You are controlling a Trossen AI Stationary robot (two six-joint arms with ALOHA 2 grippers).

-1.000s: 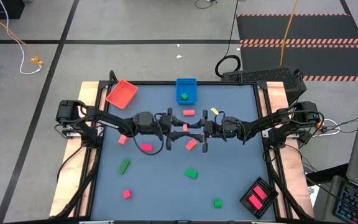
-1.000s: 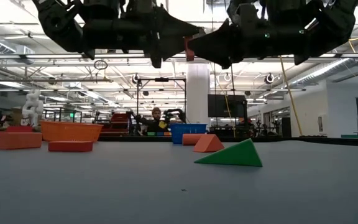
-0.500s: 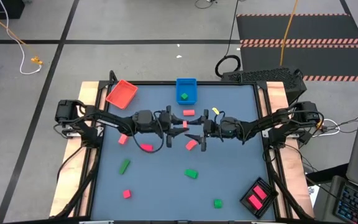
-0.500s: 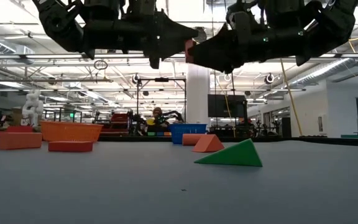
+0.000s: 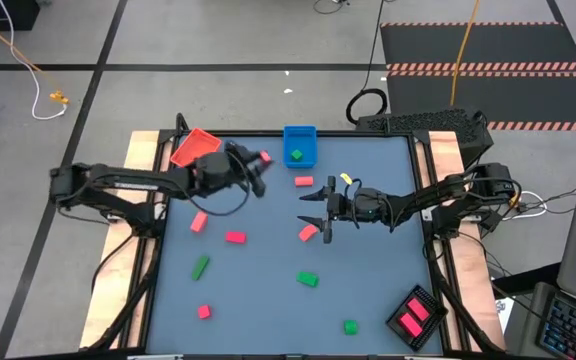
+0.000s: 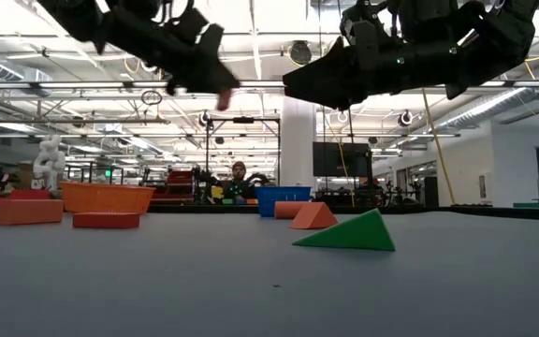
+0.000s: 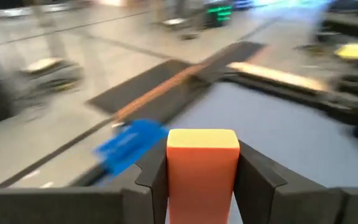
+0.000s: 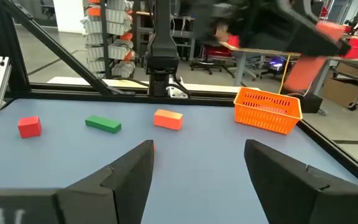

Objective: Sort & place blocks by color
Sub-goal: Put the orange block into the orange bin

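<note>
**Pink block held aloft near the red tray**

Pink block [image 5: 265, 157] sits pinched between the fingers of the left end effector [image 5: 259, 166], raised above the table [image 5: 368, 290]. Just beside that end effector lies the red tray [image 5: 194, 150], with the blue tray [image 5: 299, 145] a little farther off. The right end effector [image 5: 313, 209] hovers over the middle of the table, jaws wide and empty; a pink block [image 5: 308, 232] lies just under it and another one [image 5: 304, 181] close by.

My two arms [image 5: 118, 185] are matte black, slim and jointed, trailing looped black cables; each claw [image 8: 197, 171] carries angular dark fingers.
</note>
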